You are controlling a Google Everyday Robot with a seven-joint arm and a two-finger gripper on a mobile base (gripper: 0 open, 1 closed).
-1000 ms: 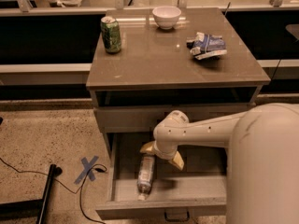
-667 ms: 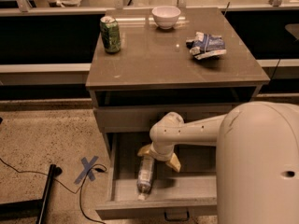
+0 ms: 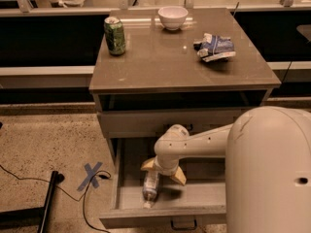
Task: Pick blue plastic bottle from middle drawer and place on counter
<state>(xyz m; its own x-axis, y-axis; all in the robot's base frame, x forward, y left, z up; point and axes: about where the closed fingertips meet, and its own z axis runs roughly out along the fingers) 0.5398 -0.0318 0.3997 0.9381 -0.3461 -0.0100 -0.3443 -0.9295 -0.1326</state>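
Two fingers [image 3: 178, 176] spread open; gripper [image 3: 163, 171] sits at twelve o'clock end of bottle [image 3: 150, 190] in drawer [image 3: 120, 178]. Lower squarely, straddle body, then close.

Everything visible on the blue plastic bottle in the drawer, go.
The blue plastic bottle looks clear with a pale label. It lies on its side on the floor of the open drawer, white cap toward the drawer front. The hand sits over its far end, fingers spread either side; contact cannot be told.
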